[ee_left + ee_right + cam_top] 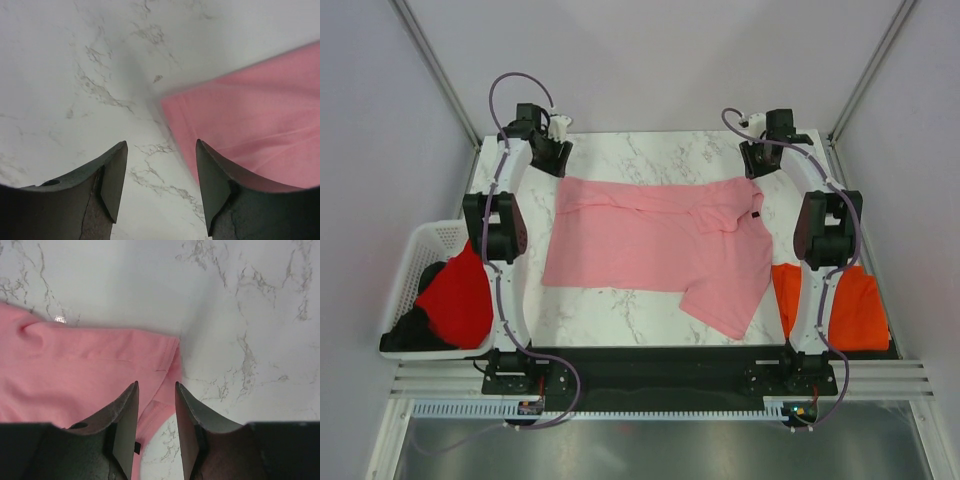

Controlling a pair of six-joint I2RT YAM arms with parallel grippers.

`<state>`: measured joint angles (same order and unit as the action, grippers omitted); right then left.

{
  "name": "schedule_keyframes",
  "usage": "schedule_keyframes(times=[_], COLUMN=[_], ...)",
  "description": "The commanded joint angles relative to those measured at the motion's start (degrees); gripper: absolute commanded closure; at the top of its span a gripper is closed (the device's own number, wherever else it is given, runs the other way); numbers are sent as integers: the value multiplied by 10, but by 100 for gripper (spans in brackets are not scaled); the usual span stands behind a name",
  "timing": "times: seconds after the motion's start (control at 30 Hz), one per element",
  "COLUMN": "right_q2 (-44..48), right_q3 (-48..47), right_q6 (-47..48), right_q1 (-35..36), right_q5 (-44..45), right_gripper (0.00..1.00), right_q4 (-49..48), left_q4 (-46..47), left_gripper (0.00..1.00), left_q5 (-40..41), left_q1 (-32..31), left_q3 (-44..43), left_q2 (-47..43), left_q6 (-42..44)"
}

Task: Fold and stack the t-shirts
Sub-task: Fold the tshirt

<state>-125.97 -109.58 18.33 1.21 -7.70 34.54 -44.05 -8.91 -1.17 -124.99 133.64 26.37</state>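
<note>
Pink t-shirt (650, 240) lies spread across the middle of the white marble table (650, 150), roughly flat, long side running left to right. One sleeve or flap trails toward the near edge on the right half. Some creases near the far right corner.

Left gripper (161, 150): hovers at the far left corner of the pink shirt. Wrist view shows the jaws wide apart with marble and a strip of the pink shirt in the gap. The shirt's edge lies just beside the right-hand finger (212, 185) and is not pinched. Holds nothing.

Right gripper (156, 390): at the far right corner of the same shirt. Jaws parted, but more narrowly than the left pair. Through the gap a hem corner and a bit of marble show below. The fabric seems to lie under the fingers rather than between them, though the angle is poor, so this is only probable. No grip seen.

Red t-shirt (458, 300): bunched in the white lattice basket (425, 240) off the table's left edge, heaped over a dark cloth (405, 335) I cannot identify.

Orange t-shirt (855, 305): at the near right of the table, crumpled and partly hidden behind the right arm's lower link. It sits just beside the pink shirt's near right flap; whether they touch I cannot tell.
</note>
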Motion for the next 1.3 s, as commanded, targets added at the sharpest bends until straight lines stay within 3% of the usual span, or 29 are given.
schedule_keyframes(times=[0.0,0.57,0.8,1.1,1.27], right_q2=[-16,-130,-152,-152,-152], right_q3=[-36,-118,-121,-105,-97], right_q6=[-12,-30,-34,-30,-28], right_q1=[-9,-29,-31,-31,-31], right_q5=[-25,-61,-61,-53,-50], right_gripper=[57,56,66,70,72], right_q4=[0,-11,-11,-11,-10], left_q4=[-74,-70,-50,-24,-22], left_gripper=[35,33,31,31,35], left_q5=[-99,-124,-97,-94,-103], left_q1=[30,46,45,39,30], left_q3=[-27,-46,-61,-105,-114], left_q2=[10,50,72,120,139], left_q6=[-65,-90,-101,-131,-133])
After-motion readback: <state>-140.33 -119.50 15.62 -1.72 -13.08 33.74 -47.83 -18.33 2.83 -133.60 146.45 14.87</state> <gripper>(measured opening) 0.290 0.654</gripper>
